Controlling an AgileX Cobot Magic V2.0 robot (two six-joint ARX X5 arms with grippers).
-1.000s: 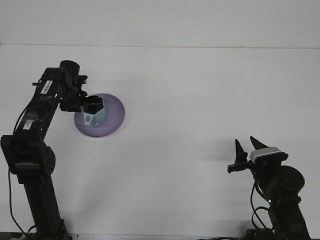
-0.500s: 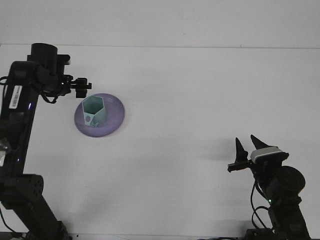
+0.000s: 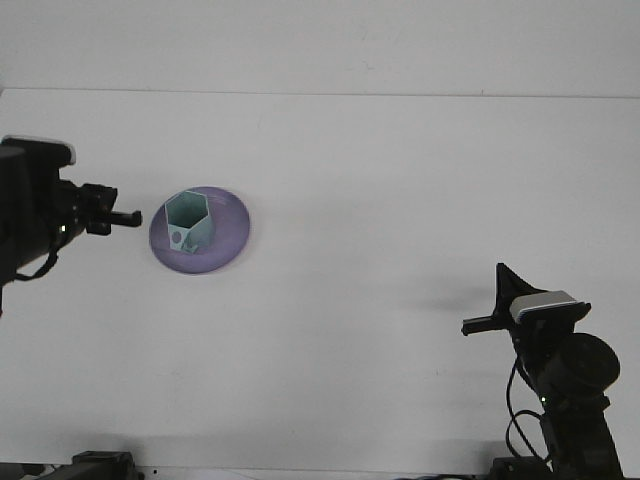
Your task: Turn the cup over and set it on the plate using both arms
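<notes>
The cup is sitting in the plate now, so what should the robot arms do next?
Probably just pull the left gripper further away and rest. The cup stands open end up on the purple plate, neither gripper touches it, and the right gripper is far off.

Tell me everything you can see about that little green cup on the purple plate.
The cup is pale teal-green with a six-sided rim and flat faces, and looks like plastic or ceramic. It stands upright, mouth up, showing an empty inside. A small darker mark sits low on one face. It rests on the left part of the purple plate, which lies on the white table. Nothing else touches it; the left gripper is off to its left, clear of the plate.
</notes>
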